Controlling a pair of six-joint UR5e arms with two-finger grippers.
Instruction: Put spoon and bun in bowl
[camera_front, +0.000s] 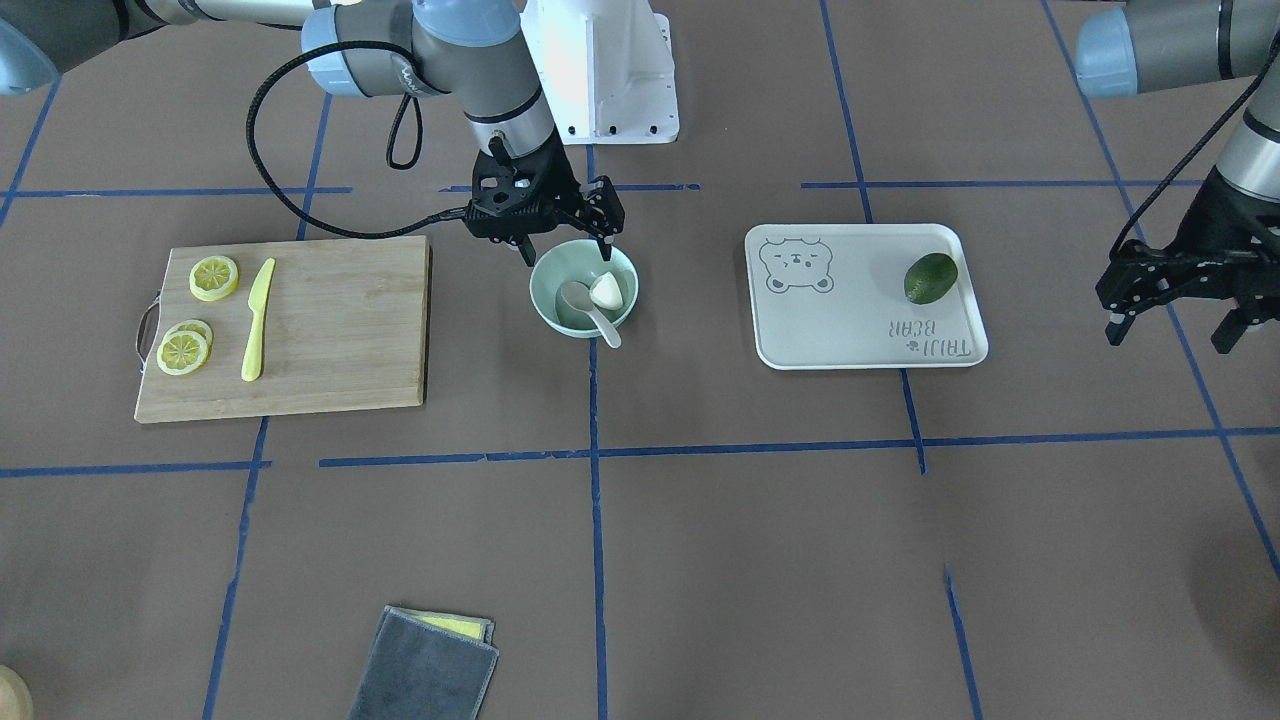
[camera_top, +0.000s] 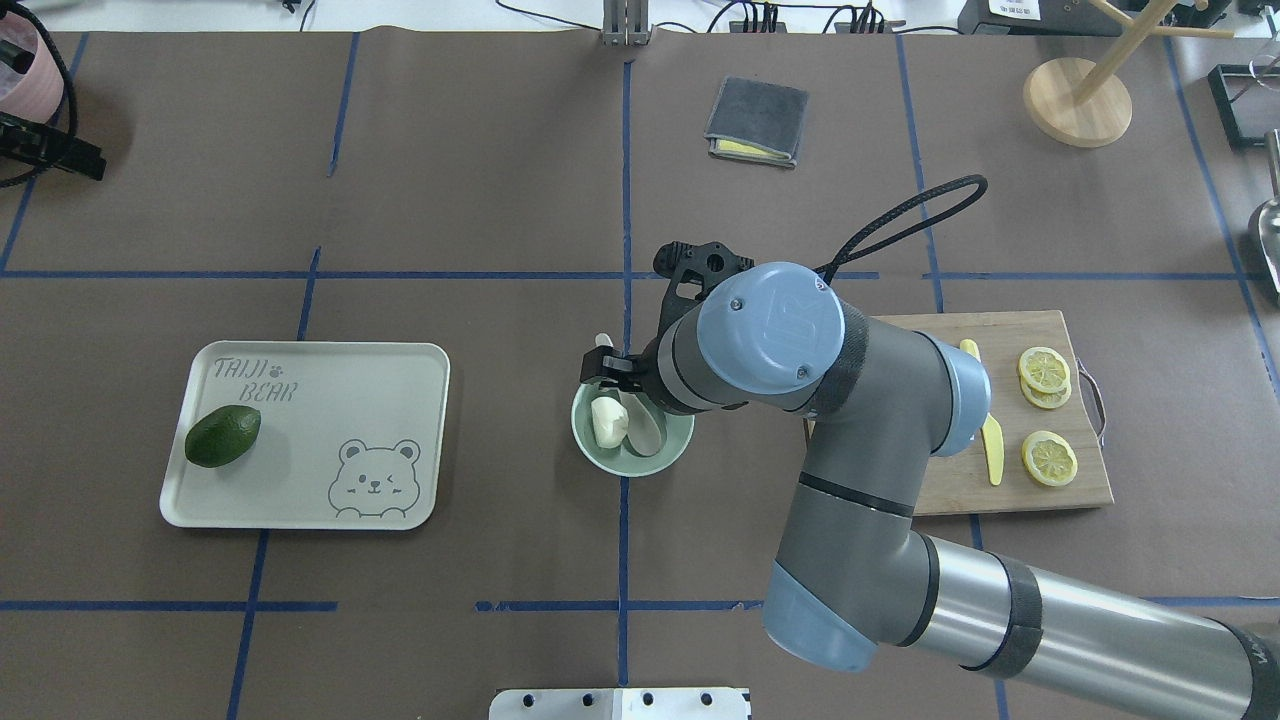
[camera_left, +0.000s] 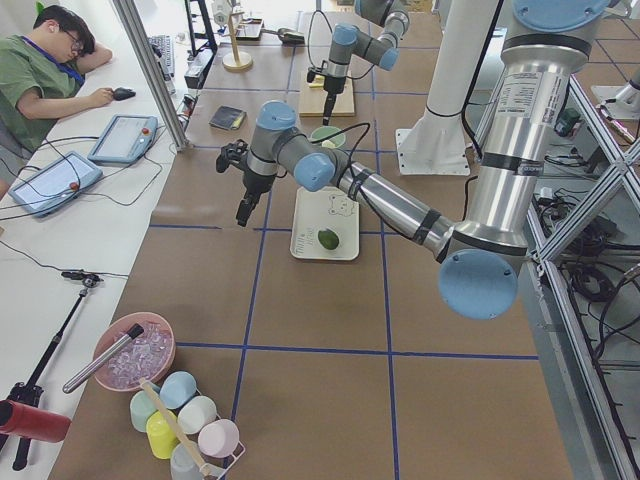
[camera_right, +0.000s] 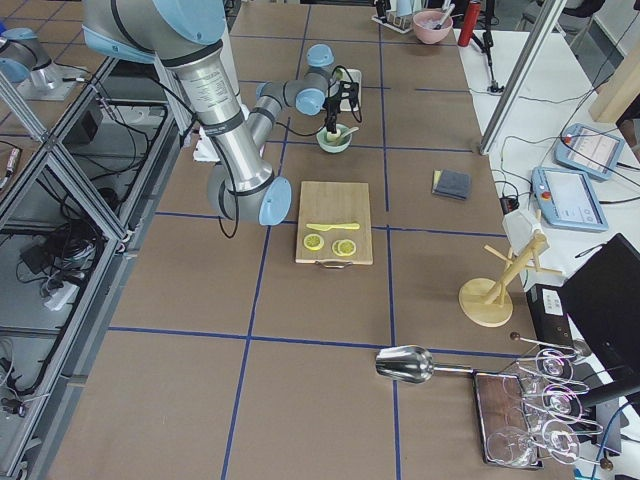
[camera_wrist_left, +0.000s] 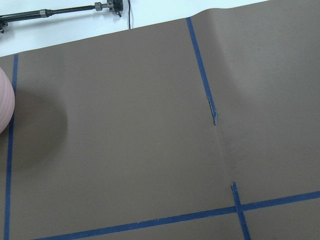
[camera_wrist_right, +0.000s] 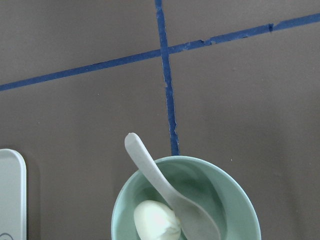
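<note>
The pale mint-green bowl (camera_front: 556, 322) stands mid-table. The white bun (camera_front: 606, 291) and the off-white spoon (camera_front: 590, 308) both lie in it, the spoon's handle resting over the rim. My right gripper (camera_front: 566, 252) hovers open and empty just above the bowl's robot-side rim, holding nothing. The right wrist view looks down on the bowl (camera_wrist_right: 222, 192), the spoon (camera_wrist_right: 162, 185) and the bun (camera_wrist_right: 156, 222). In the overhead view the arm partly covers the bowl (camera_top: 640, 466). My left gripper (camera_front: 1167, 342) hangs open and empty far off to the side.
A wooden cutting board (camera_front: 340, 330) holds lemon slices (camera_front: 214, 277) and a yellow plastic knife (camera_front: 257, 320). A pale tray (camera_front: 850, 325) holds a dark green oval fruit (camera_front: 930, 277). A folded grey cloth (camera_front: 425, 665) lies at the operators' side.
</note>
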